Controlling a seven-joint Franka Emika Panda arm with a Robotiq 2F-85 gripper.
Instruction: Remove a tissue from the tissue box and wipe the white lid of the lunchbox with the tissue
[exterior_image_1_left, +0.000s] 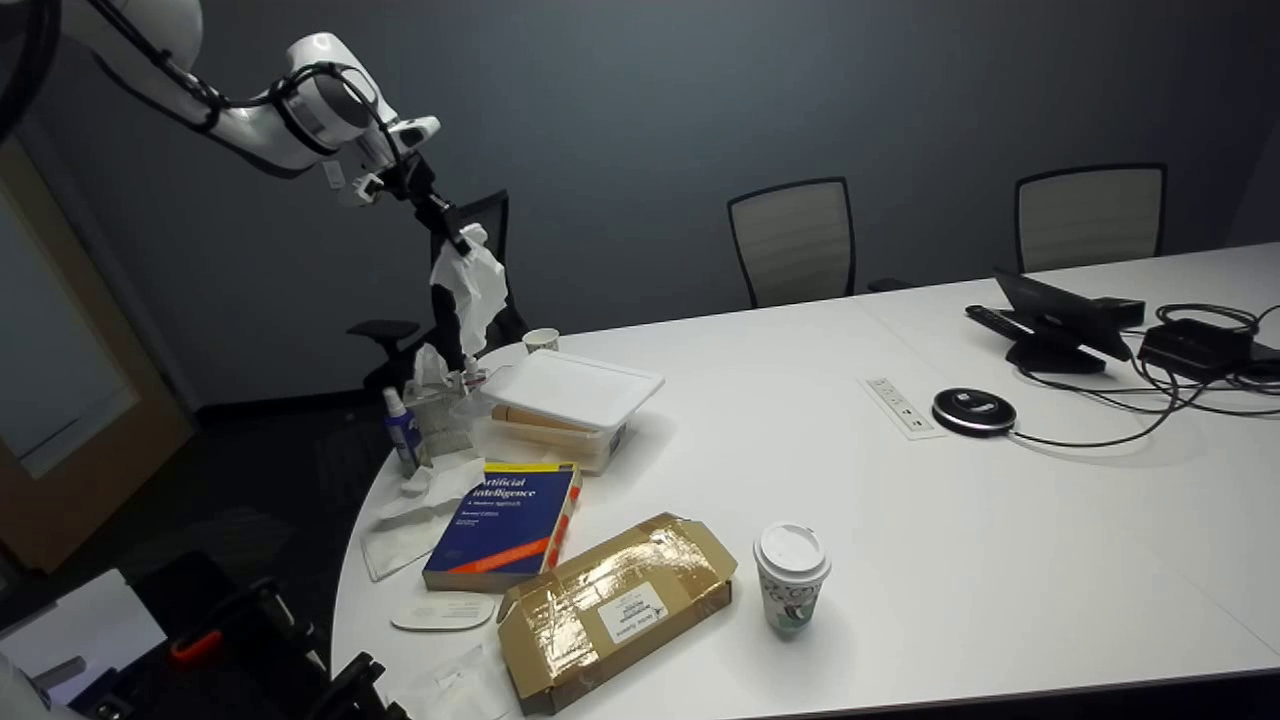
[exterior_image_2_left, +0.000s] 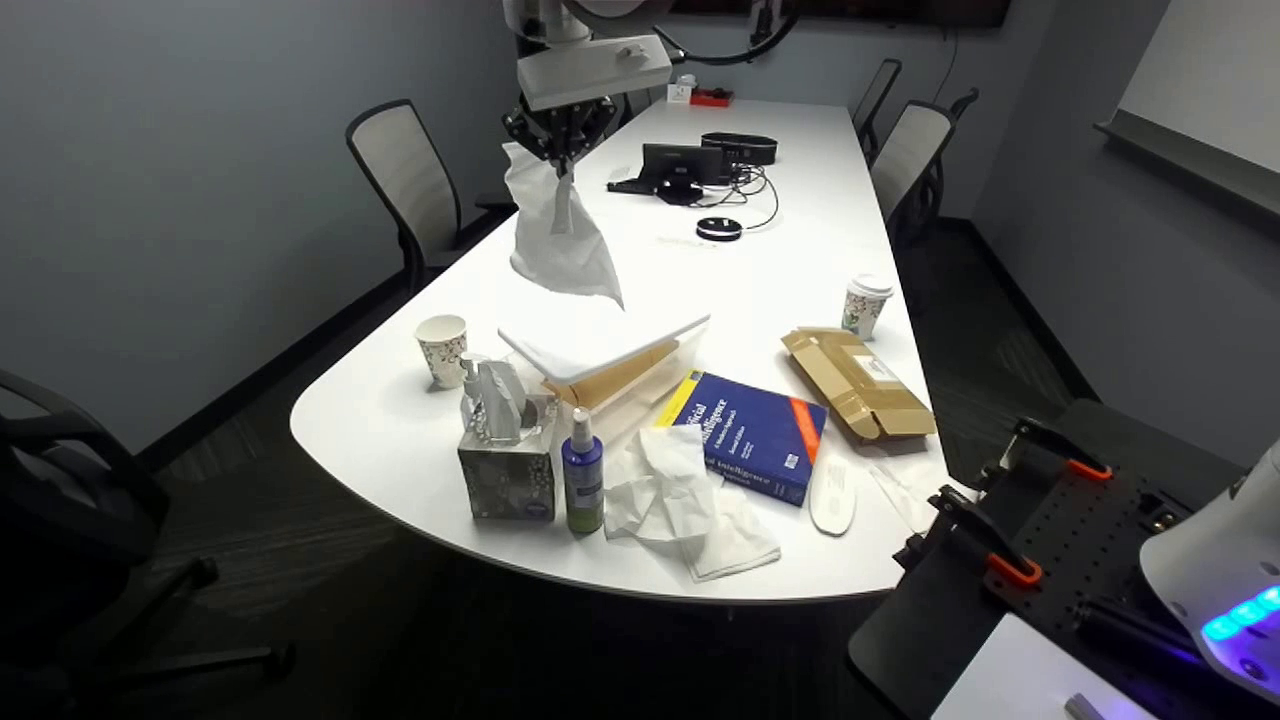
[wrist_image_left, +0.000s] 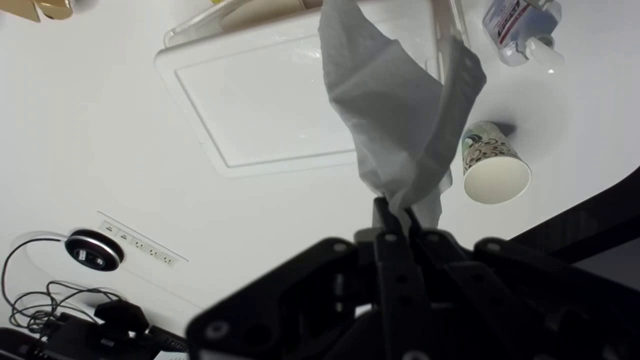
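Tissue (wrist_image_left: 385, 100) between fingertips (wrist_image_left: 387, 218) of tool (wrist_image_left: 398, 214).

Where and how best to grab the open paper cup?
Probably the rim of the open paper cup, from straight above, one jaw inside and one outside, since it stands upright, mouth up. Favour the wall away from the clear pump bottle. The gripper must first release its tissue.
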